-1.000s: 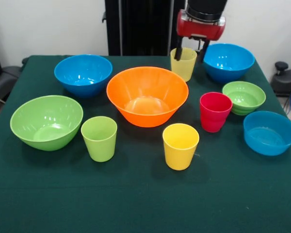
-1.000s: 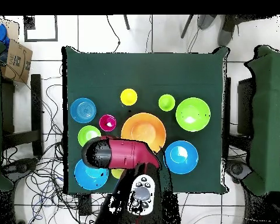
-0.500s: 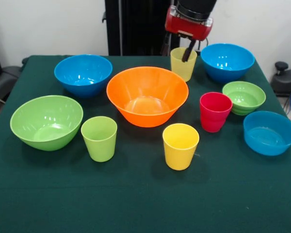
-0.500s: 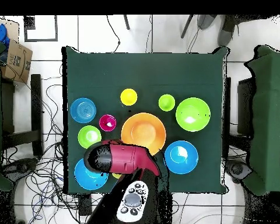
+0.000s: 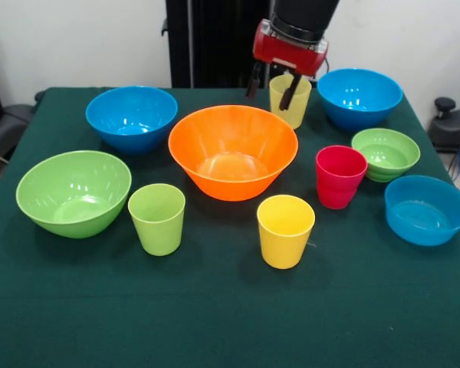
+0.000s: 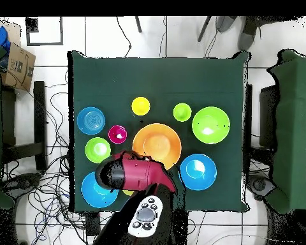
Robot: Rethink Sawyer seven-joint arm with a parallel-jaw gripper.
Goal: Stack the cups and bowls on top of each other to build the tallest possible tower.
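Observation:
All cups and bowls stand apart on the green table; nothing is stacked. The large orange bowl (image 5: 232, 151) (image 6: 157, 143) is in the middle. My gripper (image 5: 267, 98) is open at the far side, hanging at the left rim of the pale yellow cup (image 5: 295, 103); one finger (image 5: 287, 92) crosses the cup, the other is left of it. The lime cup (image 5: 156, 218), bright yellow cup (image 5: 285, 230) and red cup (image 5: 340, 176) stand near the front. In the overhead view the red arm (image 6: 133, 173) hides the pale cup almost wholly.
Medium blue bowls stand at the far left (image 5: 131, 116) and far right (image 5: 360, 97). The large lime bowl (image 5: 73, 192) is at the left. The small green bowl (image 5: 385, 153) and shallow blue bowl (image 5: 427, 208) are at the right. Cables lie on the floor around the table (image 6: 155, 76).
My gripper has moved leftward in the front view, from between the pale yellow cup and the far right blue bowl to the cup's left rim. No cup or bowl has moved.

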